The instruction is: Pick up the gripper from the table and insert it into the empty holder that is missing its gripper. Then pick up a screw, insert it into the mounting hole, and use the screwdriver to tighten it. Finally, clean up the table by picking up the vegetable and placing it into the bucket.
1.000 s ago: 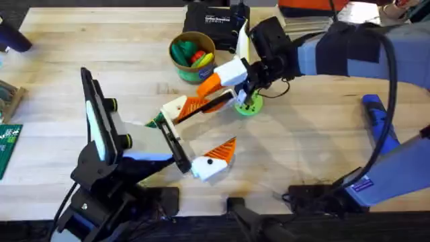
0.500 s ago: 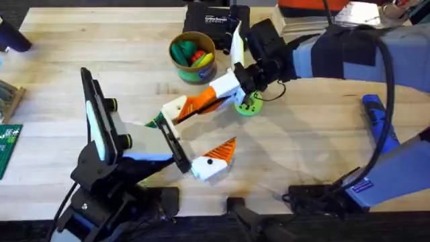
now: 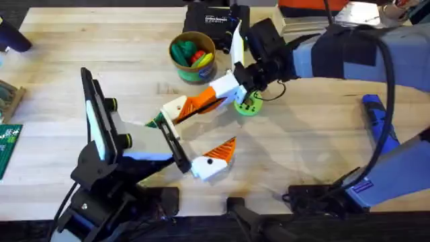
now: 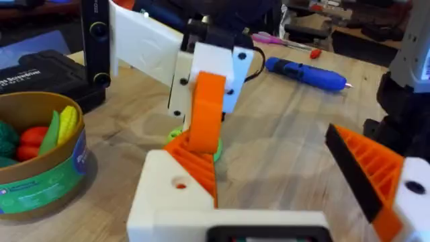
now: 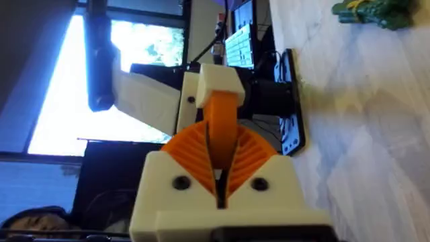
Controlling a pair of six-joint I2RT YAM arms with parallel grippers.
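My left gripper (image 3: 222, 122) (image 4: 259, 138) stands open, its white-and-orange fingers wide apart. The orange-and-white gripper (image 3: 173, 107) (image 4: 178, 195) (image 5: 218, 84) sits in the left arm's far holder. My right gripper (image 3: 201, 102) (image 5: 218, 151) is shut on its orange tip, beside the lime-green disc (image 3: 250, 106). The mounting hole is too small to make out, and the screw is out of view. The vegetable (image 3: 153, 122) (image 5: 376, 12) peeks out beside the left arm. The bucket (image 3: 191, 57) (image 4: 40, 181) holds toy food. The blue screwdriver (image 3: 377, 117) (image 4: 306, 72) lies at the right.
A black case (image 3: 215, 23) (image 4: 47, 67) stands behind the bucket. A green circuit board (image 3: 8, 144) lies at the table's left edge. Bare wood lies between the disc and the screwdriver.
The right gripper dropped down and to the left, from above the disc onto the orange tip of the gripper in the left arm's holder, then held still. The left arm has not moved.
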